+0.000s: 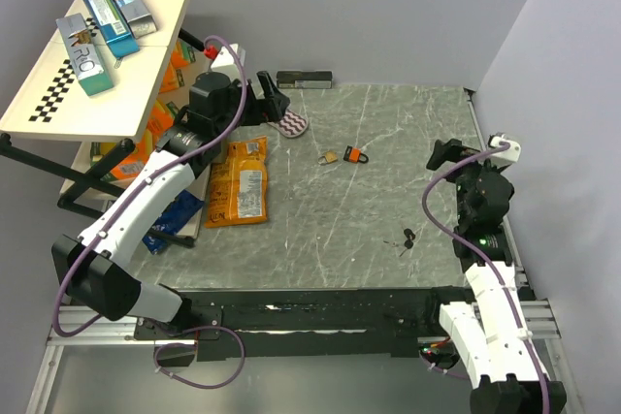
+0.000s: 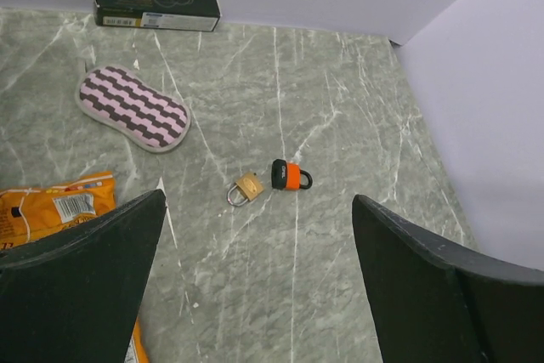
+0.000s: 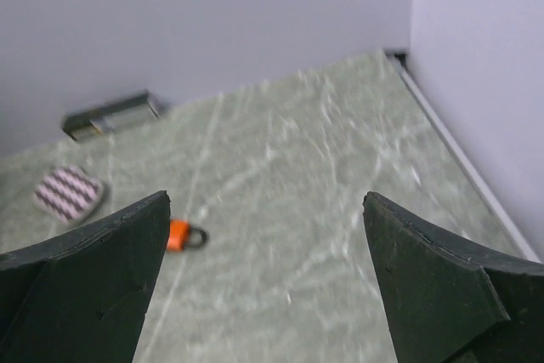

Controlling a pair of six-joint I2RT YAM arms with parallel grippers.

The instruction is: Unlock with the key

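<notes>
The key (image 1: 408,238), a small dark cluster, lies on the grey marble table (image 1: 388,123) near the right front, just left of the right arm. It appears in neither wrist view. A brass padlock (image 1: 330,157) (image 2: 246,188) and an orange-red padlock (image 1: 356,154) (image 2: 291,175) (image 3: 180,235) lie side by side mid-table. My left gripper (image 1: 277,104) (image 2: 259,200) hovers open at the back left, with both padlocks ahead of it. My right gripper (image 1: 444,154) (image 3: 265,199) is open and empty, raised near the right wall, well behind the key.
A pink striped pad (image 1: 292,124) (image 2: 133,109) and a dark box (image 1: 304,79) (image 2: 156,8) lie by the back wall. An orange snack bag (image 1: 240,181) and a blue packet (image 1: 175,220) lie at the left. A shelf (image 1: 116,84) with cartons stands beyond them. Walls close the back and right.
</notes>
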